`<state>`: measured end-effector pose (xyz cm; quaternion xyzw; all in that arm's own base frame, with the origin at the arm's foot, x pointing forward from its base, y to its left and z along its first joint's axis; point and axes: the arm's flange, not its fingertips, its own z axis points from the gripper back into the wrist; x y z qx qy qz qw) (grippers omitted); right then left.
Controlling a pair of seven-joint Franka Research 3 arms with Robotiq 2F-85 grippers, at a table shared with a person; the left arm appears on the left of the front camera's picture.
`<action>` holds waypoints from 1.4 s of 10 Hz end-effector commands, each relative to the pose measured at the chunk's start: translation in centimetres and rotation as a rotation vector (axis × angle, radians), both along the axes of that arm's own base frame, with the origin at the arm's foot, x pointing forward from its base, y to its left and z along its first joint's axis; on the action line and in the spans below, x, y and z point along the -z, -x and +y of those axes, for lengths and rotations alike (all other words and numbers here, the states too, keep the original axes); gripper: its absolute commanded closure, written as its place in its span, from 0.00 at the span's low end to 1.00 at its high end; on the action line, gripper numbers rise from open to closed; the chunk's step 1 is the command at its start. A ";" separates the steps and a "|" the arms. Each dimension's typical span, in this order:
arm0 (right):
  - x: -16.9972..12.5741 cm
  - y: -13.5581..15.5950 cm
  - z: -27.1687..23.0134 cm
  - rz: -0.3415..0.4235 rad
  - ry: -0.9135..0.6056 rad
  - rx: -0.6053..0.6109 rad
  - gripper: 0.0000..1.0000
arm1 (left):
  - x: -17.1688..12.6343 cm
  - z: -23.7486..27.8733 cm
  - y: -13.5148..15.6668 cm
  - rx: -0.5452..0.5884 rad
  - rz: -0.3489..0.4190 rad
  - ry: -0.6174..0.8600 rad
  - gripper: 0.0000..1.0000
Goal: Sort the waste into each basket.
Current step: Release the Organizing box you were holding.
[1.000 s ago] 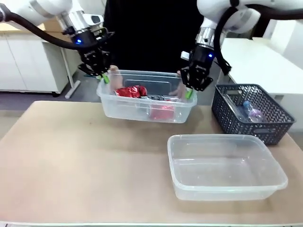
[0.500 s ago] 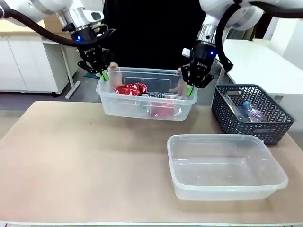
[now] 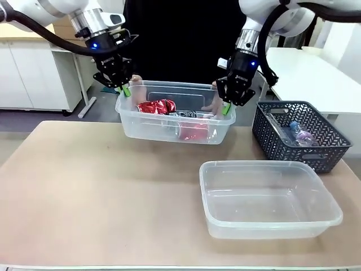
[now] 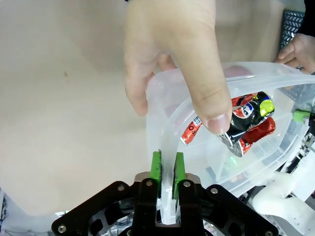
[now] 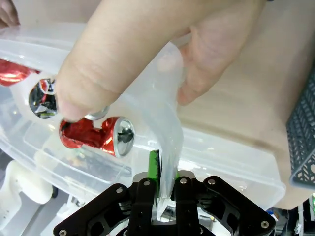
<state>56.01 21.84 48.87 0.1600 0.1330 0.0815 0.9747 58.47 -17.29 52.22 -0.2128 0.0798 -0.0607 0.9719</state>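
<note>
A clear basket (image 3: pixel 148 127) hangs above the table's far side, holding crushed red cans (image 3: pixel 155 106) and black-silver cans (image 4: pixel 250 114). My left gripper (image 3: pixel 123 90) is shut on its left rim (image 4: pixel 167 147). At the opposite end my right gripper (image 3: pixel 226 107) is shut on the right rim (image 5: pixel 170 147). A person's hands (image 4: pixel 172 59) (image 5: pixel 147 54) grip the same rim at both ends. A red can (image 5: pixel 93 135) lies near my right fingers. A second, empty clear basket (image 3: pixel 269 199) rests on the table at front right.
A dark blue-grey lattice basket (image 3: pixel 302 135) with a small clear bottle (image 3: pixel 299 132) inside stands at the right edge. The beige table (image 3: pixel 84 192) has free room at left and front. The person in dark clothing stands right behind the held basket.
The held basket and both grippers rose slightly between one second ago and half a second ago; since then almost nothing has moved.
</note>
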 end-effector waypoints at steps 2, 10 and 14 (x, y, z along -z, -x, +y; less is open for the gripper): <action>-1.6 4.9 -1.1 -0.218 -0.018 0.057 0.00 | -1.0 -0.4 1.4 -0.022 -0.062 -0.042 0.00; -2.7 8.1 -2.0 -0.448 0.026 0.109 0.00 | -2.6 -1.2 5.4 0.014 -0.269 -0.059 0.00; -3.4 8.0 -2.2 -0.387 -0.001 0.110 0.00 | -3.4 -1.0 4.4 -0.008 -0.187 -0.049 0.00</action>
